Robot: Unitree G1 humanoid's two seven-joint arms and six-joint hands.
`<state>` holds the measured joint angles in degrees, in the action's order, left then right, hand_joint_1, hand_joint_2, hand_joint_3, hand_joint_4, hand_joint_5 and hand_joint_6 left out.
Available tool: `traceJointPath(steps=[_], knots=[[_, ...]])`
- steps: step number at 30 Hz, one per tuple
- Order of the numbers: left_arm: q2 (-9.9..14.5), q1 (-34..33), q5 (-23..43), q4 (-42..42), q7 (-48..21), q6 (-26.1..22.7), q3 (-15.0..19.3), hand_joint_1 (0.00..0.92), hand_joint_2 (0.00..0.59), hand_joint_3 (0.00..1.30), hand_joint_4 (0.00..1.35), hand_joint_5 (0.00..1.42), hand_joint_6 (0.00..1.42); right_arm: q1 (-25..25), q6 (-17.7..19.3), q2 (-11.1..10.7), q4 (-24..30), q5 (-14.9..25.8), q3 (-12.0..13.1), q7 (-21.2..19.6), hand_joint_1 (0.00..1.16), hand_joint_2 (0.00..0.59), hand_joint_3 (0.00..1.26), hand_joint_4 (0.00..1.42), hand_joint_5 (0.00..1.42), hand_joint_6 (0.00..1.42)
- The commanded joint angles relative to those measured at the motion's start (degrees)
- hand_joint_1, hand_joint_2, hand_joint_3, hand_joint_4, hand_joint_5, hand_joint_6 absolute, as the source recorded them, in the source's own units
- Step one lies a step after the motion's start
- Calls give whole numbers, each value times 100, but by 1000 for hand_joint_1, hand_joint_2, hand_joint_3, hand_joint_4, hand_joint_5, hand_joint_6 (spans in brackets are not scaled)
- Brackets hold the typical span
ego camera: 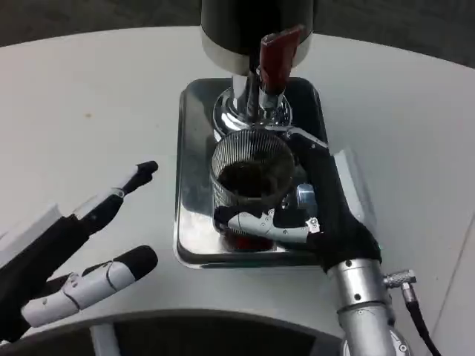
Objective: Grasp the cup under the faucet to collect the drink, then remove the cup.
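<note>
I see my right hand (297, 215) wrapped around the cup (251, 174) at frame centre, on the metal tray (194, 222) below the faucet (278, 55). Dark drink sits inside. My left hand (89, 252), lower left, stays off it, fingers spread, holding nothing.

We saw a shiny metal tray (194, 222) lying near the middle of a round white table (89, 111), with dark floor (89, 15) beyond the table's edge toward twelve o'clock.
</note>
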<state>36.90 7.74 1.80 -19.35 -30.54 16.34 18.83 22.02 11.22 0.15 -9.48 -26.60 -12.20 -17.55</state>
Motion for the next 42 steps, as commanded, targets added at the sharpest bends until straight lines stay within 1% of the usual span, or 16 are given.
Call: traceJointPath(steps=[1, 4, 7, 11, 14, 18, 21, 22, 25, 27, 29, 31, 33, 35, 38, 42], knots=[[-112, 93, -41, -90, 82, 147, -78, 0, 159, 0, 0, 0, 0, -187, -76, 42, 354, 163, -40, 278, 1148, 133, 711, 905, 966, 1348], [-94, 144, -195, -122, 111, 165, -73, 0, 157, 0, 0, 0, 0, -298, -135, 34, 522, 164, -55, 402, 1149, 133, 711, 905, 966, 1350], [25, 219, -560, -249, 104, 132, -95, 0, 129, 0, 0, 0, 0, -439, -211, -7, 793, 138, -51, 517, 1149, 133, 712, 905, 966, 1352], [274, 371, -1353, -606, -7, -71, -215, 0, 101, 0, 0, 0, 0, -759, -355, -29, 1327, 31, 3, 488, 1141, 137, 714, 916, 972, 1368], [321, 534, -1885, -894, 39, -177, -259, 0, 87, 0, 0, 0, 0, -930, -463, -72, 1647, 76, 24, 637, 1134, 139, 714, 916, 975, 1371], [204, 759, -2351, -1216, 177, -250, -226, 0, 81, 0, 0, 0, 0, -1166, -534, -156, 2079, 134, -4, 914, 1126, 140, 717, 916, 990, 1374], [183, 858, -2499, -1327, 209, -245, -216, 0, 44, 0, 0, 0, 0, -1314, -594, -194, 2371, 204, -9, 1126, 1125, 140, 721, 916, 992, 1375], [169, 915, -2562, -1362, 245, -195, -202, 0, 41, 0, 0, 0, 0, -1353, -617, -201, 2452, 231, -9, 1188, 1118, 139, 724, 924, 993, 1377], [99, 1047, -2735, -1450, 390, -86, -155, 0, 27, 0, 0, 0, 0, -1514, -682, -347, 2951, 345, 17, 1530, 1112, 139, 725, 926, 993, 1390], [18, 1129, -2865, -1508, 530, -36, -119, 0, 16, 0, 0, 0, 0, -1574, -747, -408, 3177, 418, 52, 1707, 1111, 139, 725, 926, 993, 1392], [-61, 1222, -2973, -1503, 725, 144, -92, 0, 12, 0, 0, 0, 0, -1641, -808, -514, 3455, 535, 97, 1950, 1110, 139, 726, 926, 993, 1393], [-83, 1277, -3020, -1410, 895, 370, -92, 0, 8, 0, 0, 0, 0, -1654, -886, -651, 3664, 655, 113, 2217, 1109, 139, 726, 926, 993, 1394], [-63, 1328, -3073, -1279, 1009, 554, -102, 0, 4, 0, 0, 0, 0, -1653, -968, -737, 3785, 771, 121, 2418, 1109, 139, 726, 926, 993, 1396], [-75, 1426, -3140, -1252, 1098, 666, -36, 0, 1, 0, 0, 0, 0, -1714, -1124, -794, 3967, 984, 132, 2643, 1108, 139, 726, 926, 993, 1396], [-131, 1522, -3224, -1338, 1165, 695, 58, 0, 0, 0, 0, 0, 0, -1827, -1203, -881, 4212, 1131, 136, 2865, 1108, 139, 726, 926, 993, 1396], [-221, 1601, -3394, -1521, 1136, 577, 86, 0, 0, 0, 0, 0, 0, -2064, -1272, -973, 4500, 1259, 95, 3064, 1108, 140, 726, 926, 993, 1396]])
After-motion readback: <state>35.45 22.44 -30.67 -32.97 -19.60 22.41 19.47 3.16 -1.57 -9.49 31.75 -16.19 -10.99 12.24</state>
